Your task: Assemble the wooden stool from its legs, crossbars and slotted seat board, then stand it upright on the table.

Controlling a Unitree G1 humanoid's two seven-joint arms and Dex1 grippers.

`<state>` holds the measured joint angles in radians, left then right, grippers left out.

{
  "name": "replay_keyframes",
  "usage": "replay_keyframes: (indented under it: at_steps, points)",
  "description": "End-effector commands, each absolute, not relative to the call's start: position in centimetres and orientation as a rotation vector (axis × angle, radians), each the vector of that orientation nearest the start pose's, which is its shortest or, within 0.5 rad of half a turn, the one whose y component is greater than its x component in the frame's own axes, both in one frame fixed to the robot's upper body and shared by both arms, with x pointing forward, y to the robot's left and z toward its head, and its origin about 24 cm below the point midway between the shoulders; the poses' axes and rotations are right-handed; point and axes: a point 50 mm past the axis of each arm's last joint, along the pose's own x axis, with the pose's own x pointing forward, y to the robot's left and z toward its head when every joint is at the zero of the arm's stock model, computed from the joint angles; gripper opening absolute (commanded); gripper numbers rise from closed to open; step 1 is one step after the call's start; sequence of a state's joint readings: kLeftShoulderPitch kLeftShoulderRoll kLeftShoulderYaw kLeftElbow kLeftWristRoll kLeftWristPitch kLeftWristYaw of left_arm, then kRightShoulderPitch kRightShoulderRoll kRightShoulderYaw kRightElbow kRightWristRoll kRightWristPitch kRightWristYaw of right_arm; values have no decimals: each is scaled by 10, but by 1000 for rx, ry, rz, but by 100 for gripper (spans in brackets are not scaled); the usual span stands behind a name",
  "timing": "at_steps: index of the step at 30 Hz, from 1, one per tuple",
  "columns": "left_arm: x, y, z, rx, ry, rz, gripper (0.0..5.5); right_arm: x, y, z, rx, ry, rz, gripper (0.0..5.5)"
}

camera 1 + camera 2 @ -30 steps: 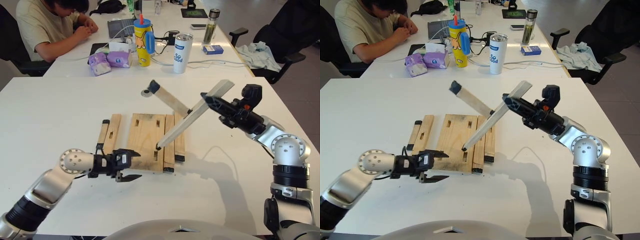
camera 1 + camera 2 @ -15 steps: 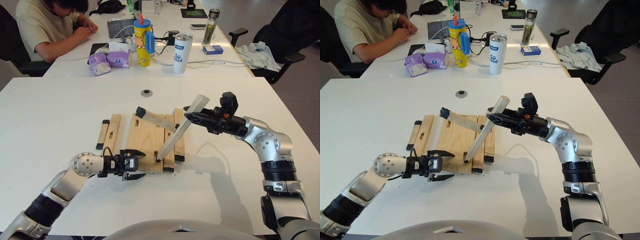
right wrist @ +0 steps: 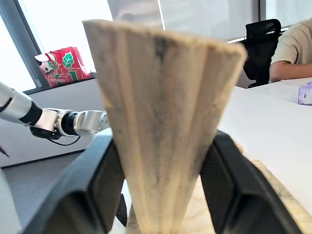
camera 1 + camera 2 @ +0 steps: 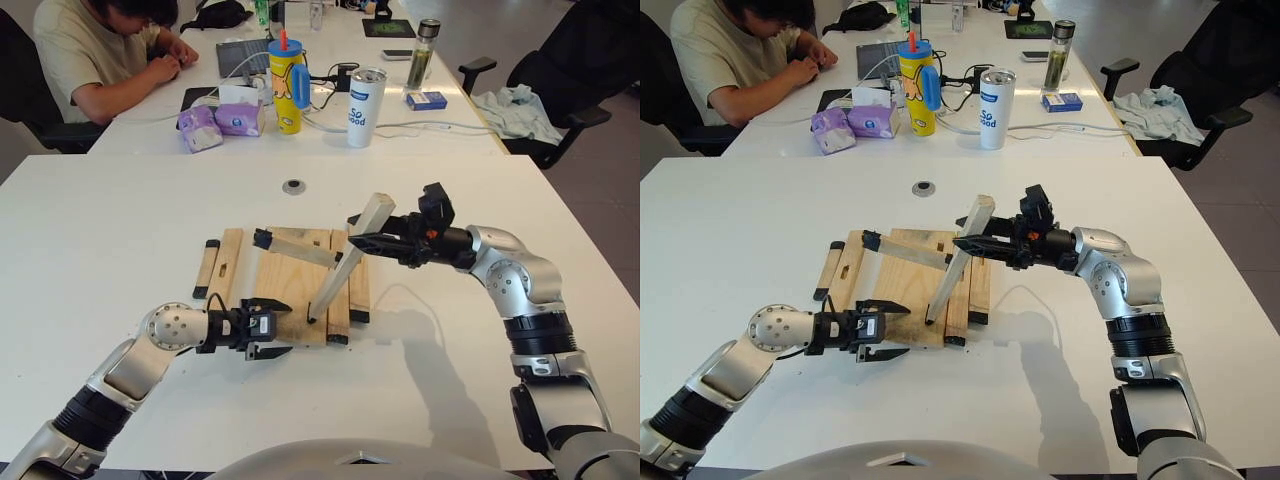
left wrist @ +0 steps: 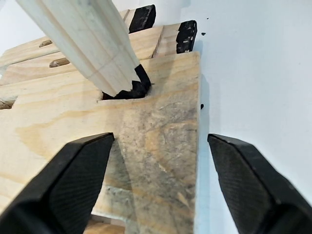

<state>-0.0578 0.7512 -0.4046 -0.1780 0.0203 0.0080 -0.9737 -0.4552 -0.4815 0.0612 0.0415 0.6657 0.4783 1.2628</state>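
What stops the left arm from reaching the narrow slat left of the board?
Probably nothing, so likely yes: the left tool is open at the board's near edge, and the slat lies uncovered close beside it.

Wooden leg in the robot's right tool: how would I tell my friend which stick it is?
On the big white table lies a flat seat board. One wooden leg slants up from a slot near the board's near edge, gripped by the right tool. Unlike the slat lying flat left of the board, it leans in the air.
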Motion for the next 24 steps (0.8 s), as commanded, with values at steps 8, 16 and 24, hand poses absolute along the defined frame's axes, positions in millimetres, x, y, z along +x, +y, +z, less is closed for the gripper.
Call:
replay_keyframes:
  at_steps: [8, 16, 24]
  points:
    - [197, 163, 15, 662, 516, -1236, 357, 255, -129, 125, -151, 52, 1386, 205]
    - [203, 167, 0, 657, 591, -1089, 357, 270, -120, 142, -252, -35, 1310, 307]
    - [215, 172, -8, 650, 631, -978, 357, 284, -142, 168, -379, -84, 1231, 312]
